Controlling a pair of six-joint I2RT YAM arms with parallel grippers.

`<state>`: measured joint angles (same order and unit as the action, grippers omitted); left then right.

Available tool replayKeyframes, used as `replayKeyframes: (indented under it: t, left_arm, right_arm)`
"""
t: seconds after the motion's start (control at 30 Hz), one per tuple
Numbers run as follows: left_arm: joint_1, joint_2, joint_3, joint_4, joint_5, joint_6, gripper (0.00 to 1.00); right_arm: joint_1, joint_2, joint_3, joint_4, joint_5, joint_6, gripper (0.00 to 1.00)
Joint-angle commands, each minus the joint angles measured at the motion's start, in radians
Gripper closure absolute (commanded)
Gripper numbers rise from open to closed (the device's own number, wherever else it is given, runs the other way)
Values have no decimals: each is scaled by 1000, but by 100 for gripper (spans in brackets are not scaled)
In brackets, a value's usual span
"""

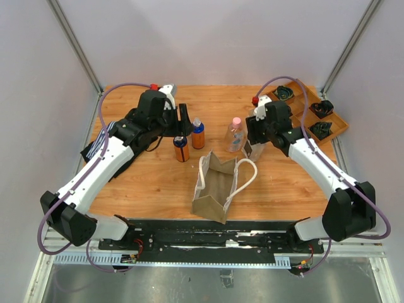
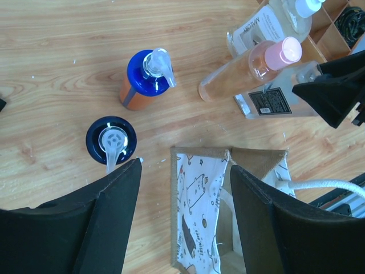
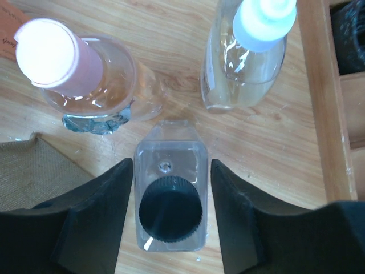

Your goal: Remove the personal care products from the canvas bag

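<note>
Found the wooden table bearing everything, with the canvas bag at its near middle, mouth gaping upward and white handles flopped outward. Noted dark striped clothing well to the left of the bag, partly under the left arm, and a wooden compartment tray well beyond the bag to the right. Saw the left gripper hanging just beyond the bag's far left corner, jaws spread wide with nothing held. Saw the right gripper just beyond the bag's far right corner, fingers straddling a square clear bottle with a black cap standing upright on the table. Could not tell a firm grip from a close flanking of its sides. Counted the other bottles outside the bag, all upright beyond its far edge. Put a pink-capped clear bottle just past the far right corner and a white-capped clear bottle to the right of that, nearer the tray. Placed two orange-brown ones beyond the far left corner, the nearer blue-capped bottle and the farther blue-capped bottle, close together but not touching.
</note>
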<state>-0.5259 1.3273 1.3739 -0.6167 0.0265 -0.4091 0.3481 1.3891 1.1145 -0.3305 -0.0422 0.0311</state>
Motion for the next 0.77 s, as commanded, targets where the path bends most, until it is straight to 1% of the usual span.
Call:
replayKeyframes:
  t: [0.0,0.07,0.13,0.23,0.33,0.4,0.5,0.6,0.73]
  left_arm:
    - [6,-23,10,-4,-11,-3,32]
    - [6,-26,10,-3,-13,-2,32]
    - [6,-30,14,-3,-17,-1,32]
    - [6,-40,19,-2,-34,2,32]
    - [6,-57,21,-1,-73,6,31]
    - [6,-64,26,-4,-107,12,28]
    - [8,-58,47,-11,-135,28,19]
    - [20,-35,78,-22,-194,43,16]
    - [37,-39,98,-5,-233,47,14]
  right_arm:
    - [-29,-26,20,91,1,13,38]
    - [-29,-42,29,80,2,12,31]
    - [-29,-66,39,65,7,18,22]
    - [-29,-126,56,46,24,39,1]
    - [-30,-193,70,38,62,57,2]
    - [-34,-218,90,16,74,63,2]
    - [-46,-227,134,-29,64,72,2]
    - [-55,-226,151,-47,71,71,2]
    - [-61,-228,158,-65,100,83,2]
